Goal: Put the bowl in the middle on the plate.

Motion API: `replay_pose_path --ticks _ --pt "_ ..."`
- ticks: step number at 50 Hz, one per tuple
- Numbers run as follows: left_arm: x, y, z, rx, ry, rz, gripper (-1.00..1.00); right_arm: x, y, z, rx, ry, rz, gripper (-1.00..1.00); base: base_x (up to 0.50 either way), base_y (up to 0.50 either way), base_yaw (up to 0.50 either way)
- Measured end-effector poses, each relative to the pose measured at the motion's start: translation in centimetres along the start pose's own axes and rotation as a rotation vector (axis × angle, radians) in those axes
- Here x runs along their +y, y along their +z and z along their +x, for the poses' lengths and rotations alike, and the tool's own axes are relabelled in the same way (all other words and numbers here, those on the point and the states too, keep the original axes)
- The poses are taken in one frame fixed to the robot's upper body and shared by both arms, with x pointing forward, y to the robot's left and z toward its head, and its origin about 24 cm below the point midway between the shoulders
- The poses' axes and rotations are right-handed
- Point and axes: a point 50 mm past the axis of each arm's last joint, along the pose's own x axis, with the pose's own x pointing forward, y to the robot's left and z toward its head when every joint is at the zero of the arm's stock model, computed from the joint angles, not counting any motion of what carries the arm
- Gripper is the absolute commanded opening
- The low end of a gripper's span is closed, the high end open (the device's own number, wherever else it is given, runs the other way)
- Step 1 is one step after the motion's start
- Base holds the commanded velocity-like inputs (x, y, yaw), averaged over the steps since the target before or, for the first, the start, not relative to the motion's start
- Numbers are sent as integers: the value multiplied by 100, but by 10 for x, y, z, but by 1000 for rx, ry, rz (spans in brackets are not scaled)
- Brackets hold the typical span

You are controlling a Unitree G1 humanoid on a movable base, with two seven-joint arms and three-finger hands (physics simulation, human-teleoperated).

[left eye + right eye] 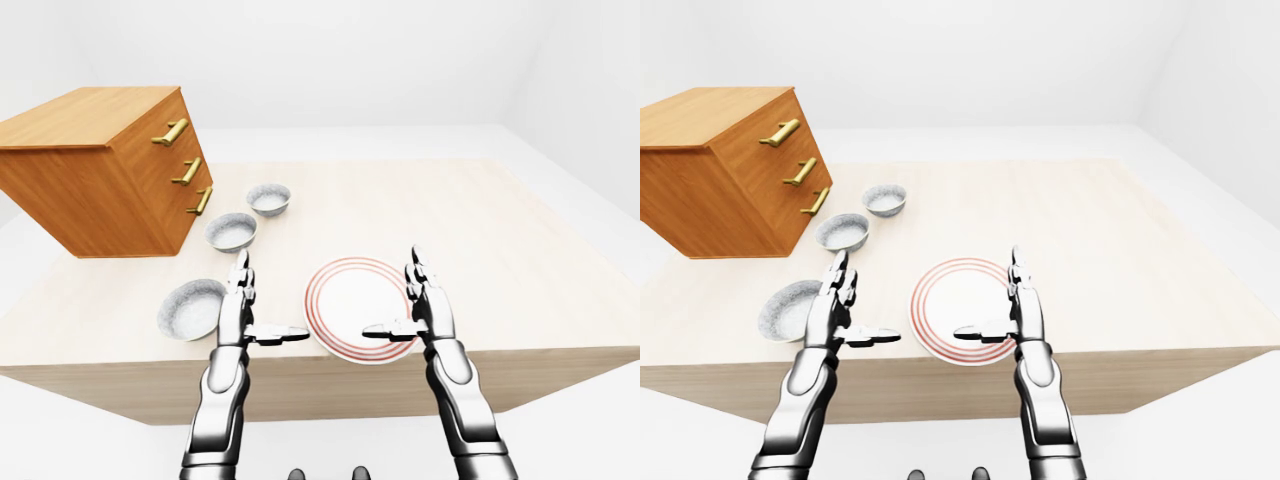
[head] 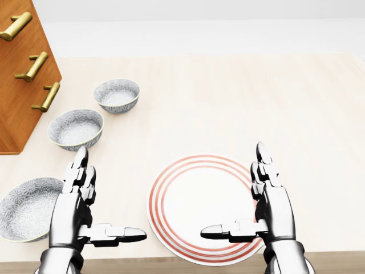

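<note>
Three grey patterned bowls stand in a slanted row on the pale wooden table [image 2: 239,97]. The middle bowl [image 2: 75,129] sits between the farther bowl [image 2: 117,95] and the nearest bowl [image 2: 25,208]. A white plate [image 2: 202,205] with red rings lies to their right, near the table's lower edge. My left hand [image 2: 100,202] hovers open between the nearest bowl and the plate, thumb pointing right. Over the plate's right rim my right hand [image 2: 242,200] is open too, thumb pointing left. Neither hand holds anything.
A wooden chest of drawers [image 1: 100,170] with brass handles [image 2: 37,65] stands on the table at the upper left, close beside the bowls. The table's near edge [image 1: 330,365] runs just below the plate.
</note>
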Motion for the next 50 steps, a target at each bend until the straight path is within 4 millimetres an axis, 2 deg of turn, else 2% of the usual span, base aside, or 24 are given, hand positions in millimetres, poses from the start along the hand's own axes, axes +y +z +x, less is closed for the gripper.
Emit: replay_pose_path --ticks 33,50 --pt "7 1 1 -9 9 30 100 -8 7 -1 -9 -13 -44 100 0 0 0" --pt "12 18 0 -50 -16 134 100 -13 19 -6 -30 3 -142 100 0 0 0"
